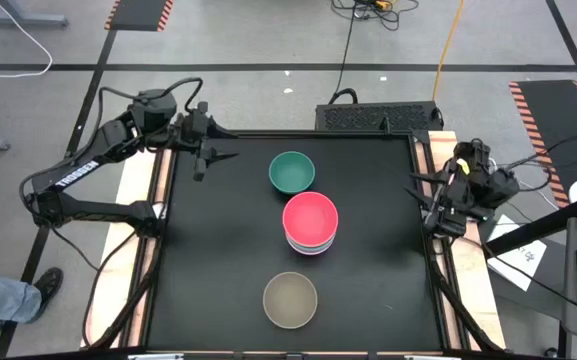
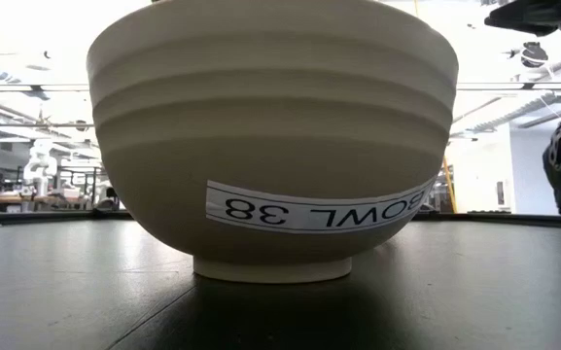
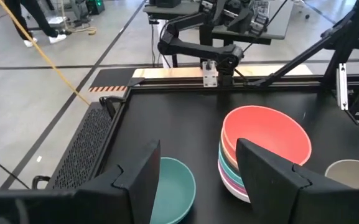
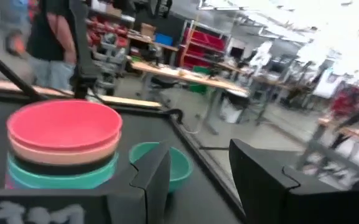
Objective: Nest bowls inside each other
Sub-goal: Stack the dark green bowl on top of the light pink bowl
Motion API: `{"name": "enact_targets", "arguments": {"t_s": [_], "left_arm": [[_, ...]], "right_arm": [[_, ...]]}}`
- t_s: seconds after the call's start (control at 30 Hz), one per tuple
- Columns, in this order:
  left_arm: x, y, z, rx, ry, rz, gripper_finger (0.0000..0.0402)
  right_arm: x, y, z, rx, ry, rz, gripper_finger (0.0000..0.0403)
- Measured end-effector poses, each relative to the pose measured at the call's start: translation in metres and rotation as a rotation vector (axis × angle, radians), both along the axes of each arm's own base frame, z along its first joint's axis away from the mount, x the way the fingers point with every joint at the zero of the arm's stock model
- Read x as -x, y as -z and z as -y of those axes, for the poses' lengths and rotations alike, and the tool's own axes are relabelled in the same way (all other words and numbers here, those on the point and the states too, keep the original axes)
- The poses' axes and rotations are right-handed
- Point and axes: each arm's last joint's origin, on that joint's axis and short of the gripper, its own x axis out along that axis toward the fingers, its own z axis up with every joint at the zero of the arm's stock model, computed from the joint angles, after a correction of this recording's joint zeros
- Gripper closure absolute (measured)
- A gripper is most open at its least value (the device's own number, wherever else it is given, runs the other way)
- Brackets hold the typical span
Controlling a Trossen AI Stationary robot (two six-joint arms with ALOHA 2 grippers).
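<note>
Both hands are empty with their fingers apart: the left hand (image 1: 211, 150) hangs over the far left corner of the black surface (image 1: 218, 260), the right hand (image 1: 423, 195) over its right edge, each well away from the bowls. Along the middle of the surface lie, from far to near, a single round green-teal plastic bowl (image 1: 292, 172), a stack of round plastic bowls (image 1: 311, 223) with a red-pink one on top and peach, teal and magenta rims showing beneath it in the wrist views, and a single cream ribbed plastic bowl (image 1: 290, 299), all upright and apart from one another. Such bowls look light, stiff and smooth, so they would probably slide if nudged and skid out of a shallow pinch. The likeliest hold is over the rim, one finger inside the wall and one outside, lifting straight up. The stack, being tallest, seems the natural place to lower the two loose bowls into.
</note>
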Motion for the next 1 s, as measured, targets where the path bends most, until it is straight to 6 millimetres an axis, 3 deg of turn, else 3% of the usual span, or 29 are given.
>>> {"name": "enact_targets", "arguments": {"t_s": [0.23, 0.5, 0.77, 1.0], "left_arm": [[0.000, -0.002, 0.003, 0.001, -0.024, 0.009, 0.0188], [-0.003, -0.002, 0.010, 0.028, -0.005, 0.008, 0.0188], [-0.005, -0.002, 0.018, 0.039, 0.024, 0.012, 0.0188], [-0.010, -0.006, 0.030, 0.024, 0.101, 0.047, 0.0188]], "right_arm": [[-0.014, 0.001, -0.009, 0.093, 0.185, -0.052, 0.0248], [-0.054, -0.019, -0.032, 0.205, 0.398, -0.144, 0.0248], [-0.083, -0.074, -0.053, 0.196, 0.428, -0.142, 0.0270], [-0.091, -0.152, -0.073, 0.108, 0.312, -0.036, 0.0273]]}}
